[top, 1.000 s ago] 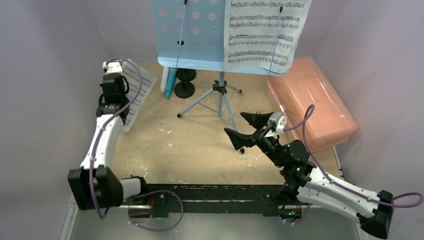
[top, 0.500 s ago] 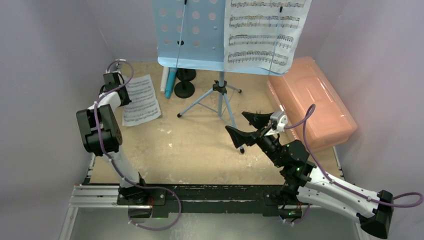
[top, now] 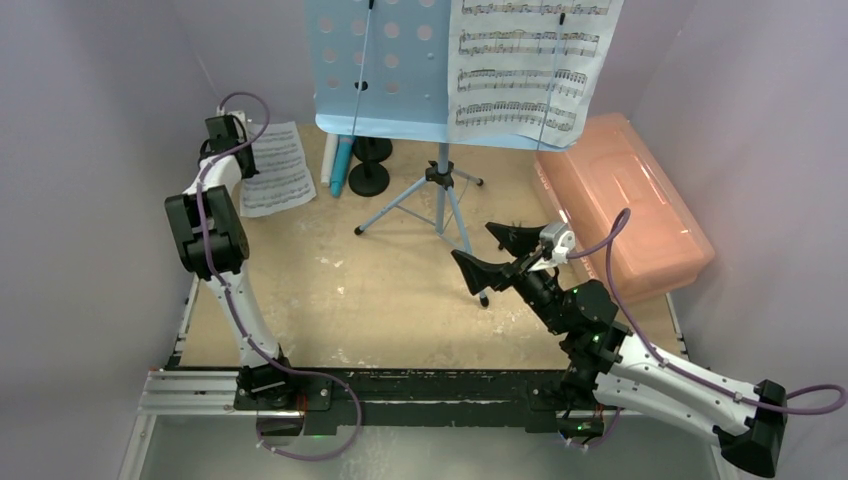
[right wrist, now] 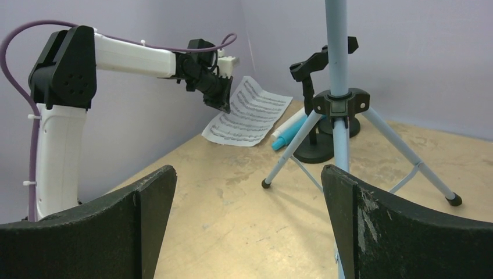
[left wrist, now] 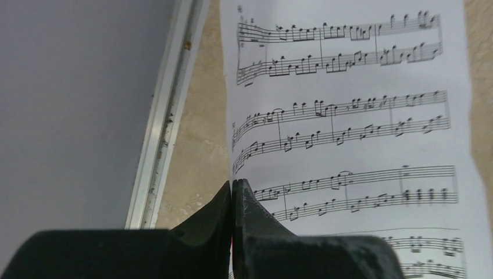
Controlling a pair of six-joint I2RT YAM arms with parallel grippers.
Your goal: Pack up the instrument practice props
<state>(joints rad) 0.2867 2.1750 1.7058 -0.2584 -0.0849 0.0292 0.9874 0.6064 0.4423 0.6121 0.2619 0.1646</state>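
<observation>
- Here, sheet-music page (left wrist: 349, 133) was at the far-left edge of the table (top: 380, 290), its margin pinched in my left gripper (left wrist: 233, 193), fingers pressed together on the paper.
- Grip was only on the very edge: the page could slip out or tear if dragged.
- Right gripper (right wrist: 247, 174) hung empty, fingers wide apart, near the music rack (right wrist: 337, 116) legs. A careless swing could topple it.
</observation>
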